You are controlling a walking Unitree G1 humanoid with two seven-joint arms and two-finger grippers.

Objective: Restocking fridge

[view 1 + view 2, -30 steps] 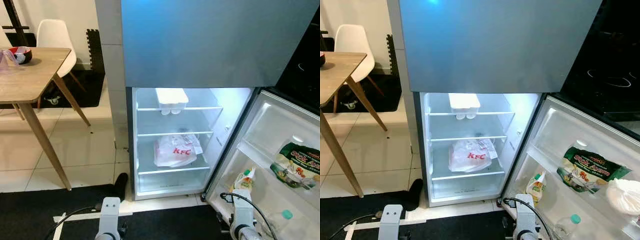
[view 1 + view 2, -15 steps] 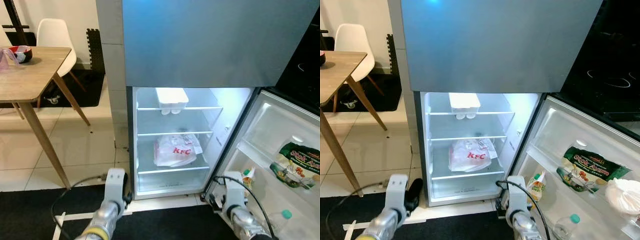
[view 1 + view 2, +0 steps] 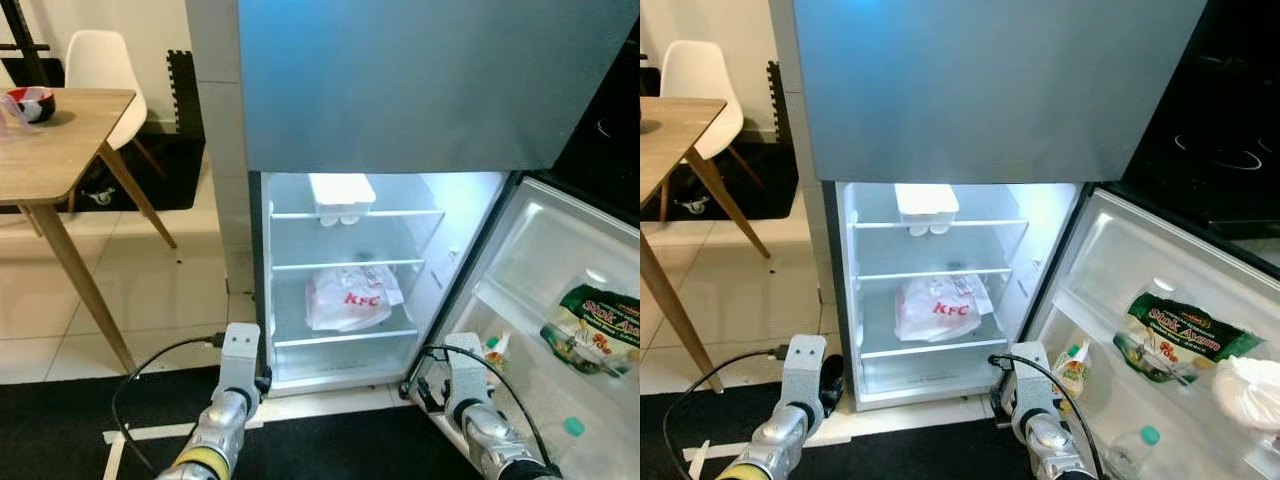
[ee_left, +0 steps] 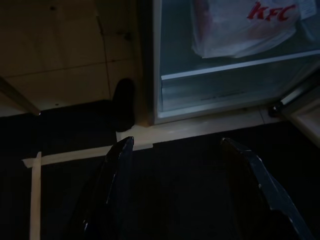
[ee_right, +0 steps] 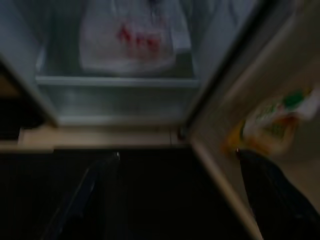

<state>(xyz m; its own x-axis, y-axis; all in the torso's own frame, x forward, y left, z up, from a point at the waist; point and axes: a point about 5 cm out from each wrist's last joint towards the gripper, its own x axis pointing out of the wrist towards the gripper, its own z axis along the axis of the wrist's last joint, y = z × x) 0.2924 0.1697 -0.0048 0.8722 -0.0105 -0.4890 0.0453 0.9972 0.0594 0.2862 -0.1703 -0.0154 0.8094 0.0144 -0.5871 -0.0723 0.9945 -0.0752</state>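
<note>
1. The left gripper hangs over the dark mat, its fingers spread wide and empty.
2. The right gripper likewise has its fingers wide apart and empty; that view is blurred.
3. Ahead of both, the fridge stands open, a white bag on its lower shelf.
4. Door packets are partly cut off.

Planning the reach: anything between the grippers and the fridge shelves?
Nothing visible. Left gripper and right gripper hang open over the dark mat before the open fridge. KFC bag occupies the lower shelf; middle shelf free.
</note>
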